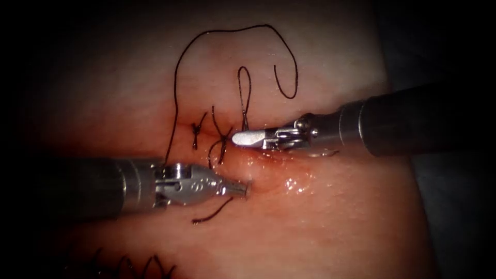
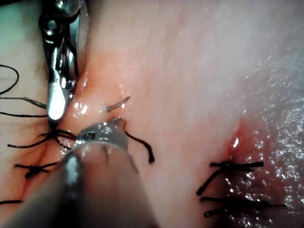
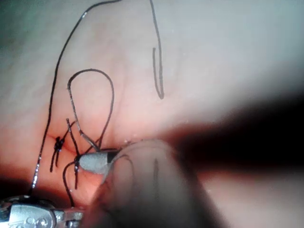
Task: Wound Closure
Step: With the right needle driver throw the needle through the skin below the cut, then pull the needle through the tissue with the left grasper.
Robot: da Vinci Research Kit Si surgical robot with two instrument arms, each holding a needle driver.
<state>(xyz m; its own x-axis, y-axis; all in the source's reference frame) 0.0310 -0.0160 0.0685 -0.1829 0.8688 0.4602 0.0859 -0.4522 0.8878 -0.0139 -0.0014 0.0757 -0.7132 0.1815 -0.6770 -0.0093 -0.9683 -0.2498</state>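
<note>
1. Your left tool (image 1: pixel 243 189) sits just below the cut (image 1: pixel 268 160), jaws together, holding nothing visible.
2. Your right tool (image 1: pixel 243 137), closed, grips the needle (image 1: pixel 244 93) beside the cut.
3. The needle (image 1: pixel 323 153) runs through the tissue, its tip out near your left tool.

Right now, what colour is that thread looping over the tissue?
The thread is dark, nearly black, against the pinkish tissue; the endoscope view shows it best.
</note>
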